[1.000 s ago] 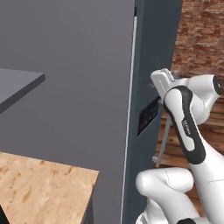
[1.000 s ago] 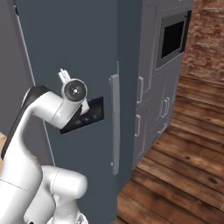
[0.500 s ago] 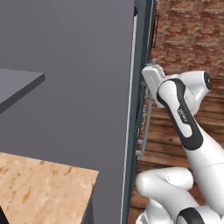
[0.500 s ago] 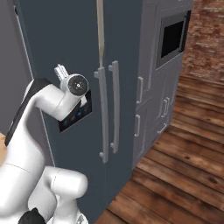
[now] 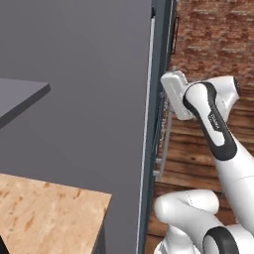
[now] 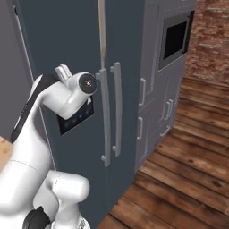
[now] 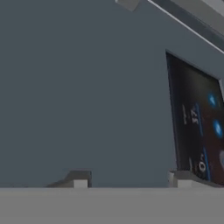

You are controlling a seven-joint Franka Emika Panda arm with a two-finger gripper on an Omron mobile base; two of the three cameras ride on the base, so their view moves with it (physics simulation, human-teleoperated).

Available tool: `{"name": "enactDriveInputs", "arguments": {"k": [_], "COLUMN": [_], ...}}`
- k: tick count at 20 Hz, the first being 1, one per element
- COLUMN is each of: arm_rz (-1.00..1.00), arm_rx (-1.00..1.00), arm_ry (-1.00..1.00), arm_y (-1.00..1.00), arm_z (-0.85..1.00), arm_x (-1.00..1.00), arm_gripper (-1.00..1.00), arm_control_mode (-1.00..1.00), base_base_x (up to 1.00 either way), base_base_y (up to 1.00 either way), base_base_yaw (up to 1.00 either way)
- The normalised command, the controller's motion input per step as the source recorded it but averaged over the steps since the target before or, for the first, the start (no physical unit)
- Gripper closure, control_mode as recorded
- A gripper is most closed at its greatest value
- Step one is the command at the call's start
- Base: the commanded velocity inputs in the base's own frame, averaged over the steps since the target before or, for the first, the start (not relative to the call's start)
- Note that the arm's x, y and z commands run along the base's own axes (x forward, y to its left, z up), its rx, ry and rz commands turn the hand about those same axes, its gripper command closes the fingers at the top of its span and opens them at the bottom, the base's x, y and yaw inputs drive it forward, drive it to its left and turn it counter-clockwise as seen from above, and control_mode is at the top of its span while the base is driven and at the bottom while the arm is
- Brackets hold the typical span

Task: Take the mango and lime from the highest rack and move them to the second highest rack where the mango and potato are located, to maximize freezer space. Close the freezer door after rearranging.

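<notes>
The freezer door [image 6: 67,44] is a slate blue-grey slab with a grey bar handle [image 6: 105,118]. It stands almost shut, with a thin pale beige slit left at its side edge [image 6: 102,27]. In the left base view the door [image 5: 159,59] appears edge-on as a narrow strip. My gripper [image 7: 129,181] is open with nothing between its fingers, and it presses flat against the door's outer face beside the dark dispenser panel [image 7: 197,127]. The gripper [image 6: 63,71] sits left of the handle. The mango, lime, potato and both racks are hidden behind the door.
The fridge's other door has its own bar handle [image 6: 117,107] right beside the freezer's. Tall grey cabinets with a built-in oven [image 6: 174,38] stand to the right. A wooden counter corner [image 5: 44,218] lies low on the left, and wood flooring [image 6: 188,179] stretches right.
The freezer door has swung from well ajar to nearly shut, and my hand has followed it inward against its face. The gap at the door's edge has narrowed to a slit.
</notes>
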Motion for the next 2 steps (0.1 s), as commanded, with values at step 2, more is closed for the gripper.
{"name": "enactDriveInputs", "arguments": {"k": [2], "arm_rz": [0.07], "arm_rx": [0.00], "arm_ry": [0.06], "arm_y": [0.57], "arm_z": [-0.30], "arm_x": [0.02], "arm_gripper": [-1.00], "arm_control_mode": [-1.00], "base_base_x": [0.00], "base_base_y": [0.00], "base_base_yaw": [0.00]}}
